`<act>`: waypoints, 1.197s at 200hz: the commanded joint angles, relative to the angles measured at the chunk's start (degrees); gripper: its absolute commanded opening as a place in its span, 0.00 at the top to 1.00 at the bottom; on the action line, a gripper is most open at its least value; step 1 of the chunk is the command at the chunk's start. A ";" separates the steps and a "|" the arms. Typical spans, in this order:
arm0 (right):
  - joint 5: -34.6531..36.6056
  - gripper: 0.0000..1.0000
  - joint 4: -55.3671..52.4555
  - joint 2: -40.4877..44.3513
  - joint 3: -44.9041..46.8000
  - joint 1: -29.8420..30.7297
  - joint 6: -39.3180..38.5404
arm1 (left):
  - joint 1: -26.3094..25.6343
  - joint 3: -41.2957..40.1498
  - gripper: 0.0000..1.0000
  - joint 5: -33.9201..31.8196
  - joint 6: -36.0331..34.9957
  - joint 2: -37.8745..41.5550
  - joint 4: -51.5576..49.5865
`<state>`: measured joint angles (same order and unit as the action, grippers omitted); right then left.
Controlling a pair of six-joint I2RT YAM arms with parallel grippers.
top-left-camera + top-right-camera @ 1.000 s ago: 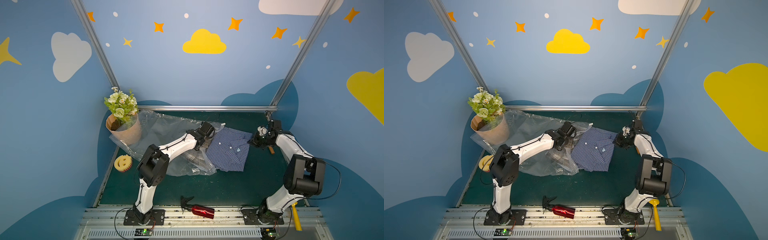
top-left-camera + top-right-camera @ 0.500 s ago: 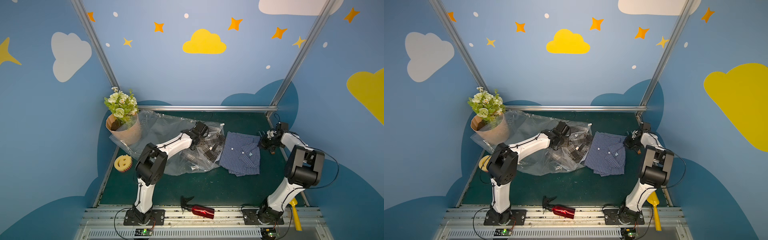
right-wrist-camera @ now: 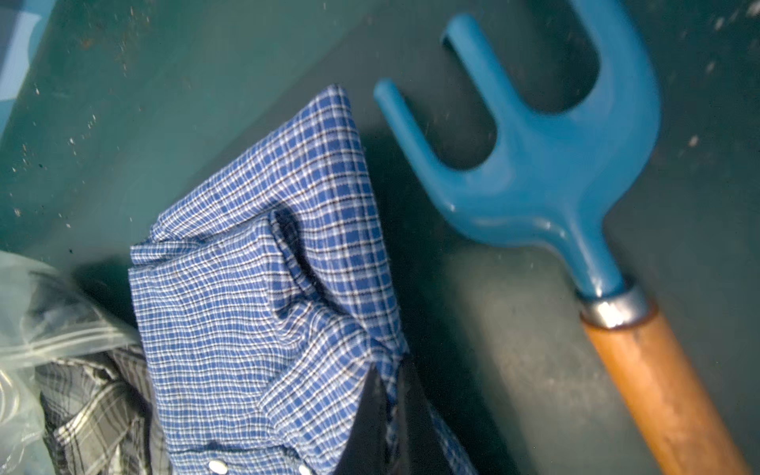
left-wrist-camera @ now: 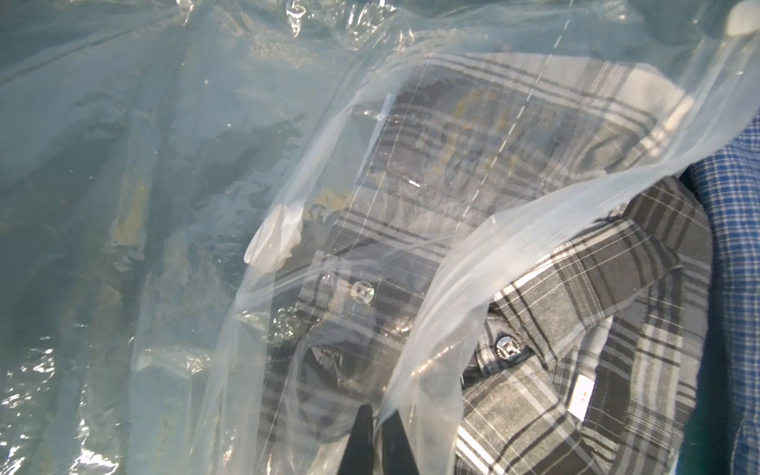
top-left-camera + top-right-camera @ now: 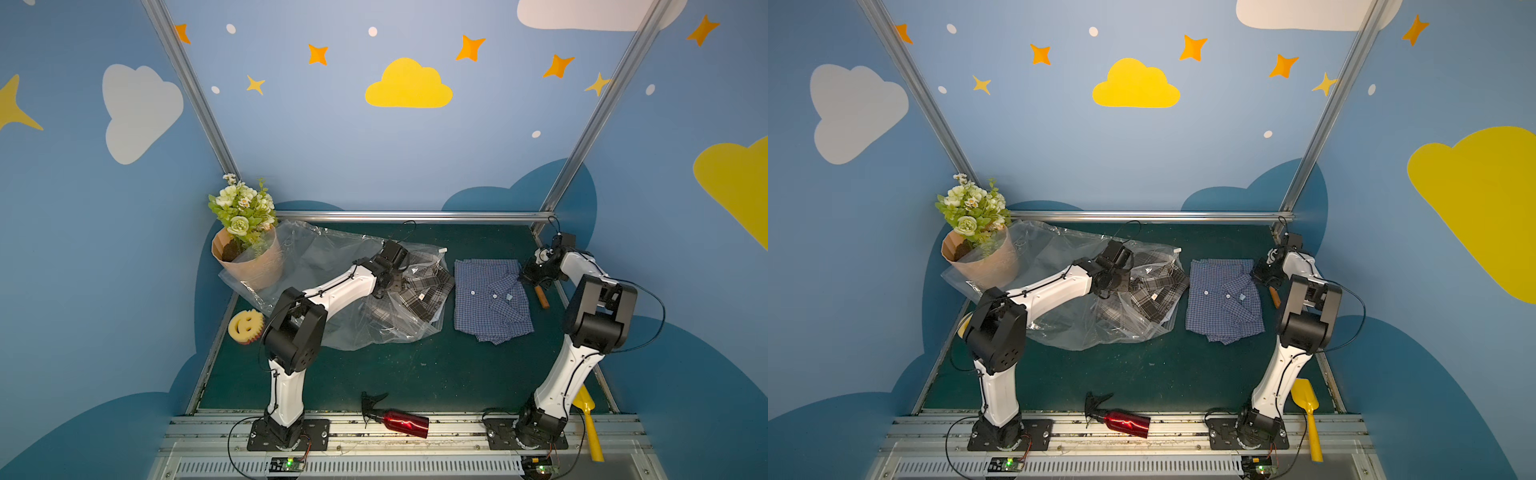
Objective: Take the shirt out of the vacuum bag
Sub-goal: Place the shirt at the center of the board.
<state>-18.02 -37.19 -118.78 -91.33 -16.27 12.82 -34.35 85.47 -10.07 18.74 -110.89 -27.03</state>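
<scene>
In both top views, a dark green worktop sits inside blue walls painted with clouds and stars. The clear, crinkled vacuum bag lies spread over the worktop's far left part, one corner under a paper-wrapped flower pot. A grey plaid shirt lies at the bag's open end, partly under the film. A blue checked shirt lies folded just beside that end, wholly outside the bag. The left gripper is raised over the bag next to the plaid shirt. The right gripper is at the blue shirt's far right corner. A smiley sponge, a red spray bottle and a yellow scoop lie apart from all this.

In the left wrist view, the left gripper has its two dark fingers pressed together, with a band of the vacuum bag running in between them. The grey plaid shirt shows partly through the film and partly bare; the blue checked shirt is just beside it.

In the right wrist view, the right gripper is closed, pinching a fold of the blue checked shirt. A blue hand rake with a wooden handle lies near on the worktop.
</scene>
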 commanded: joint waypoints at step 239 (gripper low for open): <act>-4.50 1.00 -4.47 -12.61 -17.13 -1.42 -4.79 | 0.92 2.16 0.92 -1.62 0.50 0.76 -2.86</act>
<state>-20.62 -42.22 -131.24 -108.22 -18.85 9.67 -34.02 86.08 -10.92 18.96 -110.83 -28.12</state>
